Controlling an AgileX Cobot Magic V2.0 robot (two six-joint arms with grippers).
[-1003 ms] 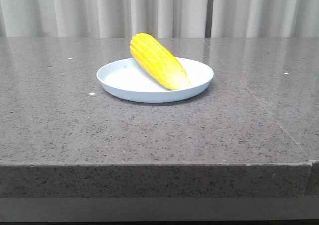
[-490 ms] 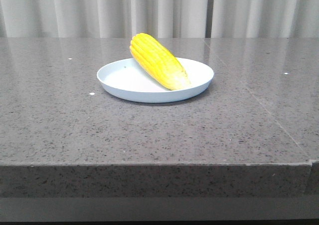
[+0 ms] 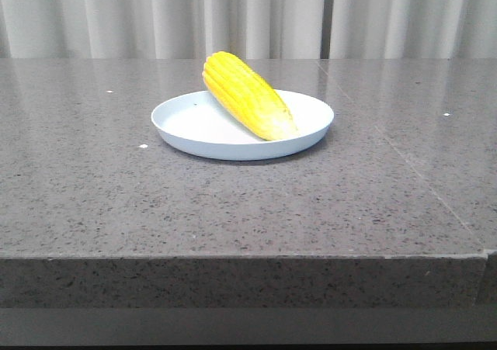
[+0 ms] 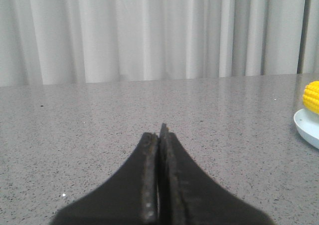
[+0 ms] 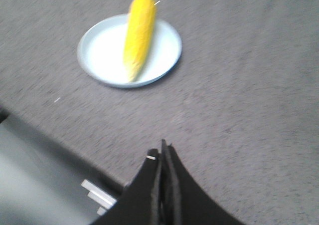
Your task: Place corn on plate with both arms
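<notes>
The yellow corn (image 3: 245, 95) lies on the pale blue plate (image 3: 186, 125) at the middle of the table, its thick end propped on the far rim, its pale tip down inside. No gripper shows in the front view. My left gripper (image 4: 158, 133) is shut and empty, high over bare table; the plate's rim (image 4: 305, 127) and the corn's end (image 4: 312, 96) show at that view's edge. My right gripper (image 5: 162, 152) is shut and empty near the table's edge, well apart from the plate (image 5: 99, 50) and corn (image 5: 138, 33).
The grey speckled stone table (image 3: 116, 187) has its front edge (image 3: 233, 258) near the camera. Pale curtains (image 3: 248, 16) hang behind the table. In the right wrist view the table's edge and the floor (image 5: 35, 180) lie beside my right gripper.
</notes>
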